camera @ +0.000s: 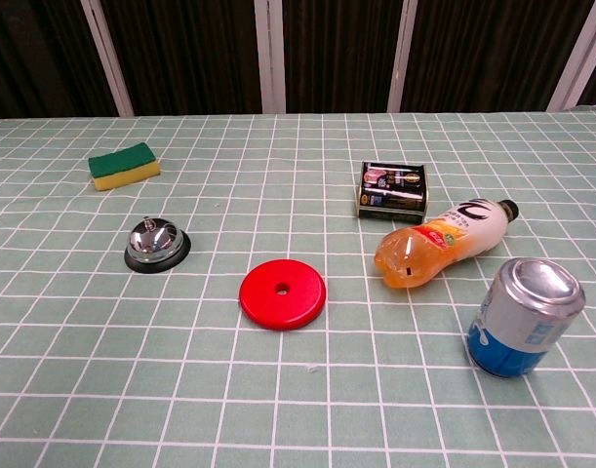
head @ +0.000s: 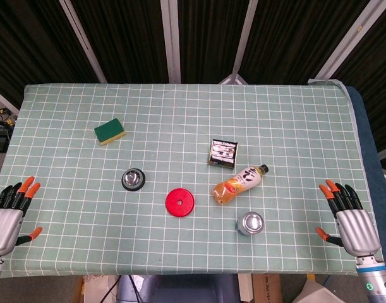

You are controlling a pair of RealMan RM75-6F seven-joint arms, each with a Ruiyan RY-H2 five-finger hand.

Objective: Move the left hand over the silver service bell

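Both hands — left hand [head: 8, 218], right hand [head: 350, 218] — lie well apart from the bell [head: 134, 179], fingers spread wide, holding nothing — raised above the bench [head: 180, 113] edges.

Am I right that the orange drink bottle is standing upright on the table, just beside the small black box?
Not quite: the orange drink bottle is lying on its side, not upright, as the chest view shows. It does lie just beside the small black box on the table.

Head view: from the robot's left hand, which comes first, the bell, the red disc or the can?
From the left hand:
1. Silver service bell, nearest, left of centre.
2. Red disc, mid-table.
3. Can, farthest, on the right side.
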